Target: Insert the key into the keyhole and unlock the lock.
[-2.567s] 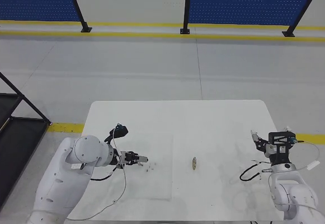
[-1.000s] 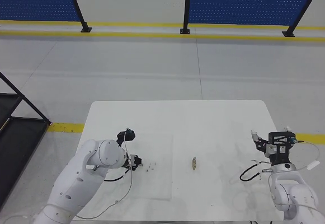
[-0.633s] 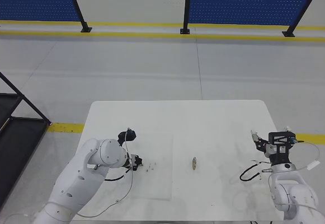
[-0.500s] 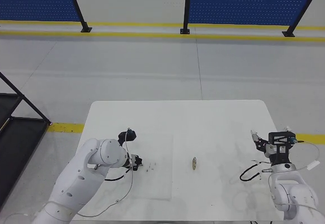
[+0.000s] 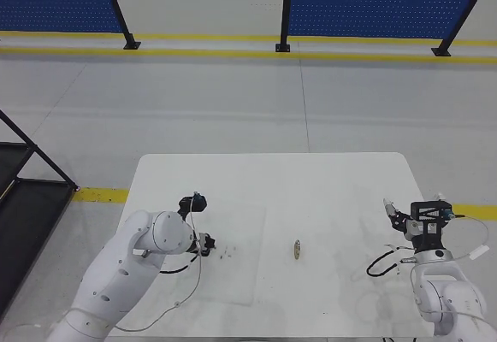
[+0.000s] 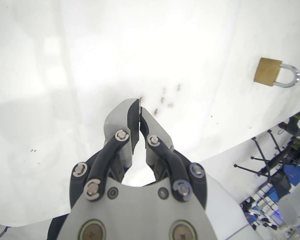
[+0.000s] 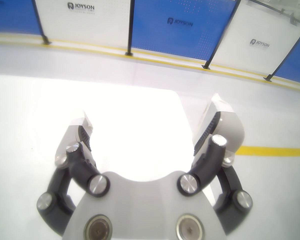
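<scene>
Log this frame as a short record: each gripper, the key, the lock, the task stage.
left gripper: shut, low over the table, pinching a thin metal sliver, apparently the key
right gripper: open, holding nothing, near a table edge
padlock: brass, lying flat on the table, shackle looks closed, apart from both grippers
stage: key not yet in the keyhole

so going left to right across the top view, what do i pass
black rack → left end effector, shut on the key → dark specks → padlock → right end effector, open
</scene>
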Controlling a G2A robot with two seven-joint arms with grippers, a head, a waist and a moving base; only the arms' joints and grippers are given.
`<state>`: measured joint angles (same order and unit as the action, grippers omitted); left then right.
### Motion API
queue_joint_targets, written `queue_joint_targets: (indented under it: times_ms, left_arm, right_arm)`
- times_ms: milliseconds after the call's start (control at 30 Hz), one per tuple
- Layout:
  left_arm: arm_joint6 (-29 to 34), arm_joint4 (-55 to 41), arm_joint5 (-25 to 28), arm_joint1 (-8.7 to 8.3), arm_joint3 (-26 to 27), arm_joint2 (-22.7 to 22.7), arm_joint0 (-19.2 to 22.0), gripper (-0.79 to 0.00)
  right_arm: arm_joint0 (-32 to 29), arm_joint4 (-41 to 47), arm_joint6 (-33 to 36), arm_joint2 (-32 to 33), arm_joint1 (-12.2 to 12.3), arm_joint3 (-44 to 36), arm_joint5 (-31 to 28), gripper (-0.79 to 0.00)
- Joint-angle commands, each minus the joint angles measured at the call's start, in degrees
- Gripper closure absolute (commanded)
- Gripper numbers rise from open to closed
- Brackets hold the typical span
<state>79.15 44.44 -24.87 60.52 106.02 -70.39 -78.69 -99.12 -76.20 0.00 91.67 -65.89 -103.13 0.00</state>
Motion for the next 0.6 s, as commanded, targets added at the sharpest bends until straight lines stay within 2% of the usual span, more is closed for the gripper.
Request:
queue_joint_targets:
  times_ms: [0,333,567]
  left_arm:
    - [0.4,0.5,0.1,-0.15,1.1,-0.3,-0.3,0.000]
    - [0.9,6.1,2.4,-0.87,4.3,-0.2,-2.0,0.000]
    - [-1.6,13.1,2.7,-1.14,5.8,0.7,-3.2,0.000]
  right_arm:
    - [0.0,0.0,0.0,0.0,0.0,0.0,0.0,-0.785]
    - [0.0,0.0,0.0,0.0,0.0,0.0,0.0,-0.785]
    - [0.0,0.0,0.0,0.0,0.0,0.0,0.0,-0.785]
